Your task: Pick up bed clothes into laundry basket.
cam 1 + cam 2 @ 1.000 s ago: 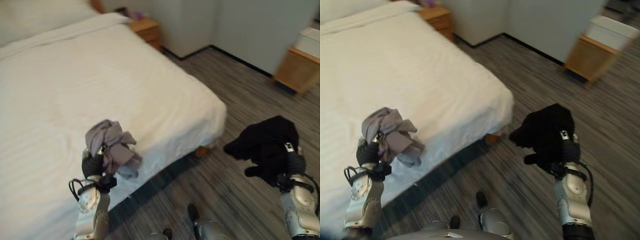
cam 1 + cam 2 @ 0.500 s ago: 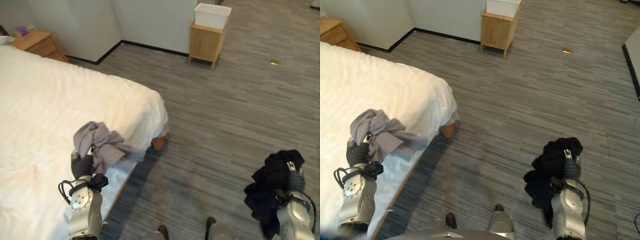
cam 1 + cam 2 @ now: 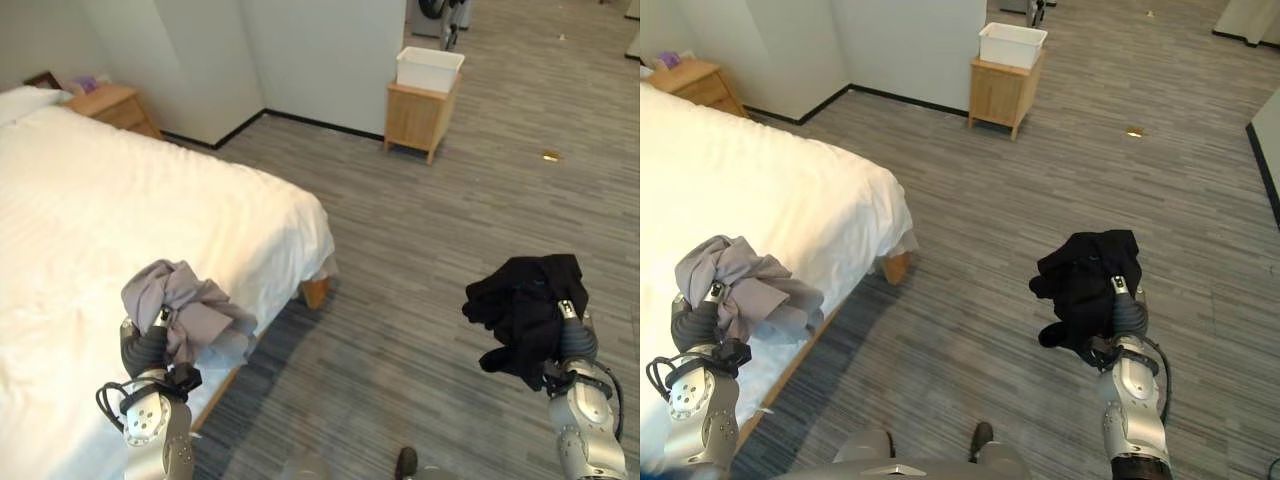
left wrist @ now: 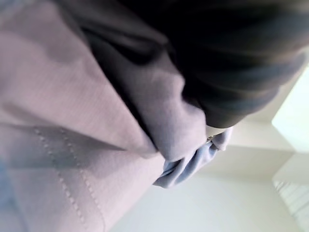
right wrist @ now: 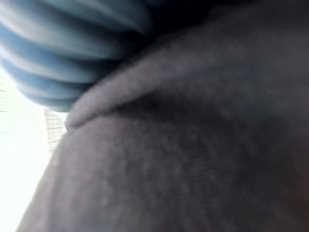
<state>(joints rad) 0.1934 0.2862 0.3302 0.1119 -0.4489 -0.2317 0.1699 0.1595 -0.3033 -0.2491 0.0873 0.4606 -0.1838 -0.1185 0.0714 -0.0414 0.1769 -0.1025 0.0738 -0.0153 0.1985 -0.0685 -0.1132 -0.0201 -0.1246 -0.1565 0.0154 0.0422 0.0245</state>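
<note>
Nearest to us, our left hand (image 3: 143,350) is raised over the near edge of the bed (image 3: 120,210), its fingers closed round a bunched grey garment (image 3: 178,306) that drapes over and past the hand; in the left wrist view the same grey cloth (image 4: 72,125) hangs right against the camera. Our right hand (image 3: 1126,316) is held up over the striped grey floor (image 3: 420,260), well apart from the bed, its fingers wrapped into a crumpled black garment (image 3: 1085,275) that rises above the hand and hangs down beside it. In the right wrist view dark cloth (image 5: 193,159) lies close over the lens.

Farther off, the white bed runs away to our left, one wooden foot (image 3: 316,292) showing under its corner. Beyond it a wooden nightstand (image 3: 112,105) stands by the wall. Farthest, against the pale wall, we see a small wooden cabinet (image 3: 420,115) with a white basket (image 3: 430,68) sitting on top.
</note>
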